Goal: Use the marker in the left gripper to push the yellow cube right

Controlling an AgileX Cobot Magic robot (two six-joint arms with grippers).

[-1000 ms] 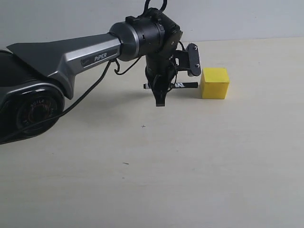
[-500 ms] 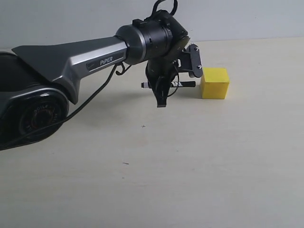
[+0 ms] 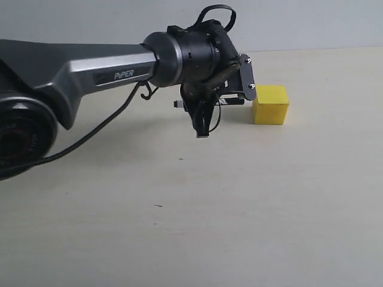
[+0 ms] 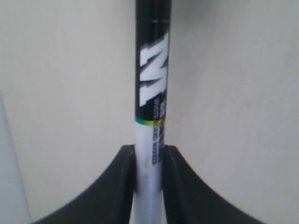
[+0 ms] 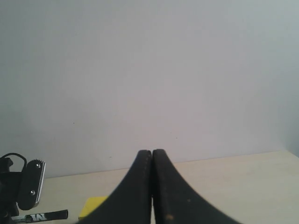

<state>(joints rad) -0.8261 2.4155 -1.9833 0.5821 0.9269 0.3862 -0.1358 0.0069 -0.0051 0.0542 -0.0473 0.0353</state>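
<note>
Marker point(image 4: 152, 93) in left end effector point(image 3: 202, 129), cube point(image 3: 270, 104) on table point(image 3: 239, 209) just right of its tip

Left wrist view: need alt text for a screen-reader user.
The left gripper is shut on the marker. The marker's white barrel is clamped between two black fingers, and its black end with a white logo points away over the beige table.
</note>
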